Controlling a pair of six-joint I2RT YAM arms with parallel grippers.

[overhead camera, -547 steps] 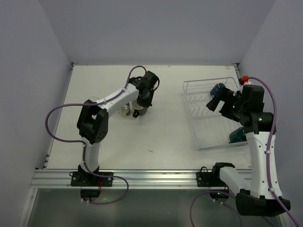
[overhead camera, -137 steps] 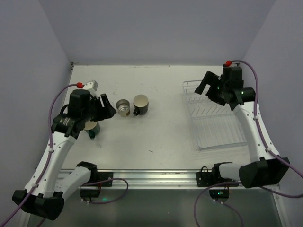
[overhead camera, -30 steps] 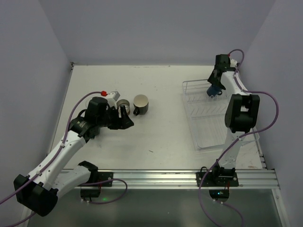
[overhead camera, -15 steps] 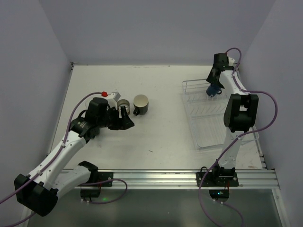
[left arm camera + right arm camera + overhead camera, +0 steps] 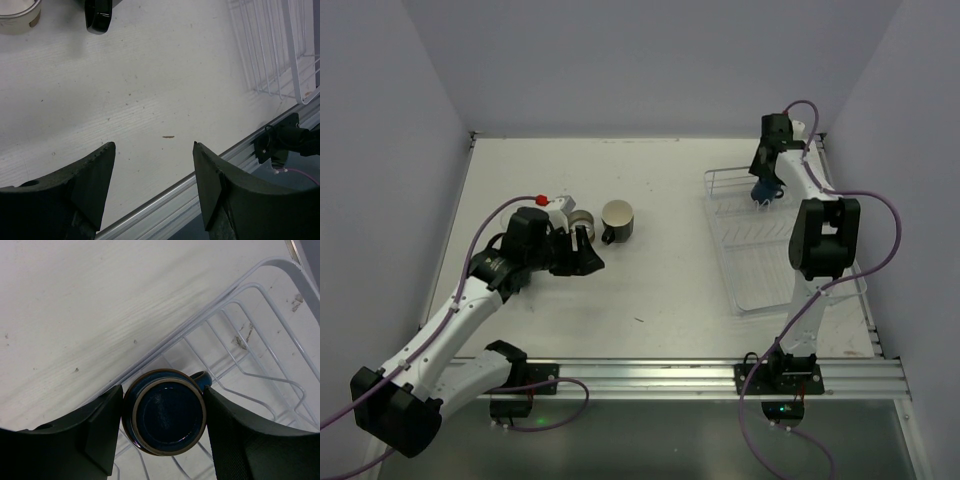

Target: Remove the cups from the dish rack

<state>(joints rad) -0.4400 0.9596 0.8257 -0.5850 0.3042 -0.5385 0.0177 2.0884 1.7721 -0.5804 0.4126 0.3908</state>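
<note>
A blue mug [image 5: 165, 415] with a pale rim on its base is clamped between the fingers of my right gripper [image 5: 163, 390], which is shut on it; its handle points right. In the top view the blue mug [image 5: 767, 193] [image 5: 761, 188] hangs in that gripper over the middle of the far side of the white wire dish rack [image 5: 770, 285]. The rack's wires [image 5: 260, 285] pass under the mug. My left gripper [image 5: 588, 260] hovers open over bare table, just near of a grey cup [image 5: 582, 222] and a cream-lined dark mug [image 5: 618, 219]. Nothing is between the left gripper's [image 5: 152, 147] fingers.
The rack's near corner [image 5: 280, 55] shows at the right of the left wrist view, with the table's metal front rail [image 5: 210, 170] below. A cup rim [image 5: 17, 12] and a dark mug handle [image 5: 97, 17] sit at that view's top left. Walls enclose the table.
My right gripper has carried the blue mug slightly left, toward the rack's far left corner. The left arm has moved across and up, and its gripper has opened.
</note>
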